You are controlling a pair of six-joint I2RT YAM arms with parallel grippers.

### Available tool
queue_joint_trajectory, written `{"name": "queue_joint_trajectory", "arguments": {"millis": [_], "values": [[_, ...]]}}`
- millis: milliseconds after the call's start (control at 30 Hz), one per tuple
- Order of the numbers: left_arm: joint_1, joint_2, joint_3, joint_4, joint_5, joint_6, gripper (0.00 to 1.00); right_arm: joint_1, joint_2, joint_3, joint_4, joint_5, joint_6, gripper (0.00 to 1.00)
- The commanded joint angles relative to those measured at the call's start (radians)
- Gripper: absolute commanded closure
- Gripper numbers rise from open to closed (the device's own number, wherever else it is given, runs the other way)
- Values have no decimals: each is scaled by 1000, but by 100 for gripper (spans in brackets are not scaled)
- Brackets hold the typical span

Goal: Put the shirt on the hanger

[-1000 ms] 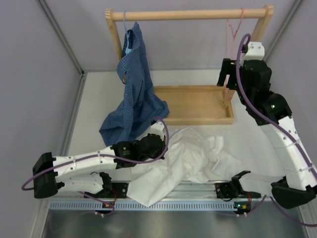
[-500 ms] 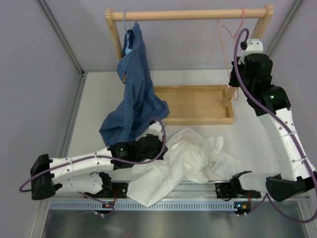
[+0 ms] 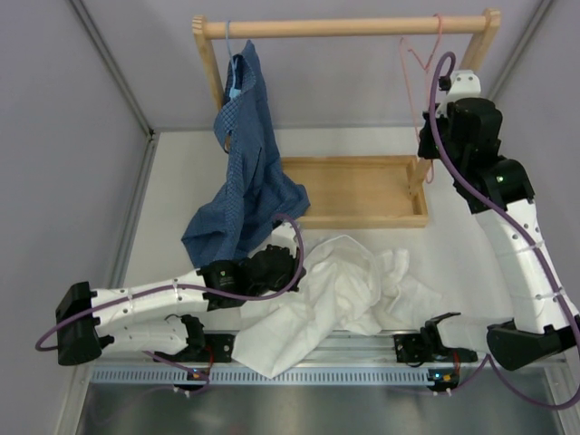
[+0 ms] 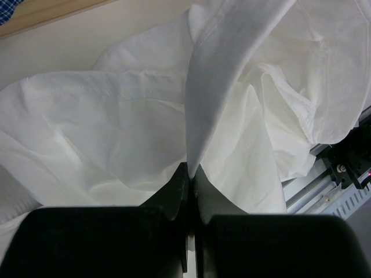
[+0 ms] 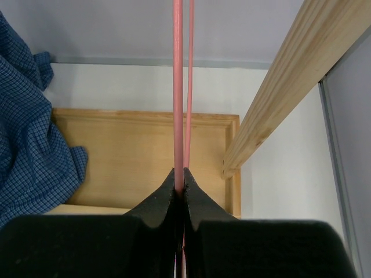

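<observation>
1. Shirts: two. One white shirt [image 3: 340, 290] and one blue checked shirt [image 3: 245, 172].
2. Hangers: two. One pink hanger [image 5: 177, 87] and one light blue hanger [image 3: 235, 91].
3. Wooden rack [image 3: 344, 27]: one, with a single tray [image 3: 353, 190] as its base.
4. Grippers: two, one per arm. These are the left gripper [image 4: 190, 171] and the right gripper [image 5: 179, 174].
5. Table [image 3: 172, 199]: one.
</observation>
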Motion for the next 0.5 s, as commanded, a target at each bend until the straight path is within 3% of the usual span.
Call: {"name": "queue_joint_trajectory", "arguments": {"millis": [0, 467], "values": [[-1, -21, 8, 46, -43, -11, 100, -17, -48, 60, 76, -41, -35, 100], [-1, 2, 21, 44, -46, -26, 100, -17, -89, 89, 157, -133, -74, 100]]}}
